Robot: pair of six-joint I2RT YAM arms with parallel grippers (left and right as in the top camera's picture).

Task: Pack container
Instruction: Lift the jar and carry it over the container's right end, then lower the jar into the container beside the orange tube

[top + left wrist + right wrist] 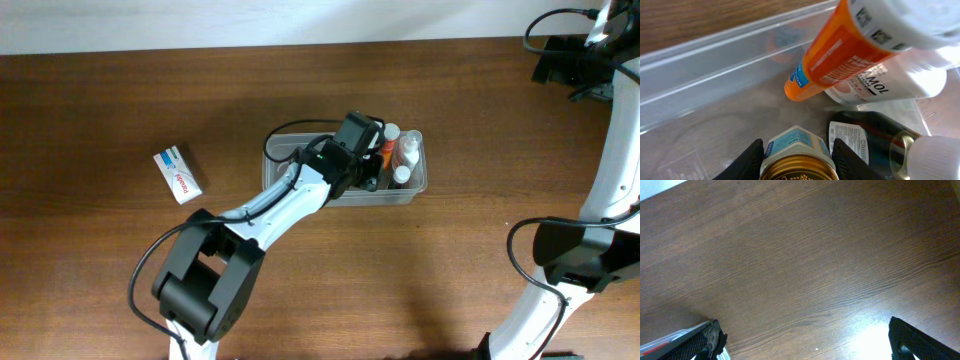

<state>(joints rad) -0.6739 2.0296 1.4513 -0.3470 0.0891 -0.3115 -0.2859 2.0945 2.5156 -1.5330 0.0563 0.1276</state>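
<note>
Clear container [275, 150] near the middle of the table [100, 110], with its long side lying left to right. At its right end, several bottles packed close together. In the left wrist view, orange tube [832, 55] across the front of white bottle [890, 82], and nearer the camera a dark bottle [865, 145] with a white cap.

Left arm stretched from the lower left into the container, with left end effector [797, 167] low inside it, just beside the bottles. Closed only as far as the jar [797, 150] allows: black fingers [747, 162] pressed on both sides of this jar, which has a gold lid and a blue and white label. Cannot tell whether the jar stands on the container floor or hangs a little above it.

Small box [178, 173], white with blue and red print, flat on the table to the left of the container and well apart from it.

Right arm at the far right edge of the table, away from the container. Right end effector [805, 347] spread wide above bare wood, holding nothing.
</note>
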